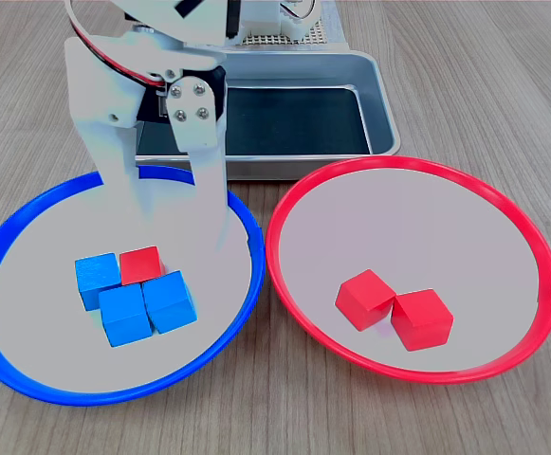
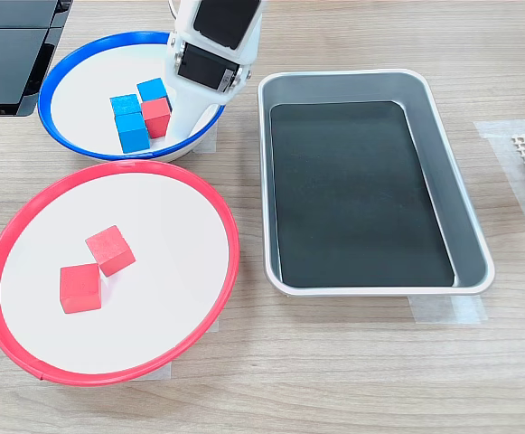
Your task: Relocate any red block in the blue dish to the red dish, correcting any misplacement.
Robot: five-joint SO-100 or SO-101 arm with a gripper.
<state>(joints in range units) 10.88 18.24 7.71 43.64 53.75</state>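
A small plain red cube [image 1: 140,264] sat in the left half of the first exterior view, inside the large shallow blue-rimmed dish [image 1: 28,213], pressed against three blue cubes [image 1: 147,303] of matching size. Above it, at the frame's upper left, the white arm's gripper [image 1: 175,223] hung with its two fingers spread apart and nothing between them, their tips reaching down to the dish's pale floor just behind the cluster. Across the frame's right half, the large red-rimmed dish [image 1: 284,204] already held two red cubes [image 1: 394,308], touching at a corner. One misplaced cube apparently remained to be gripped, lifted and carried over. A rectangular steel tray [image 2: 443,136] with a dark liner filled the second exterior view's right side.
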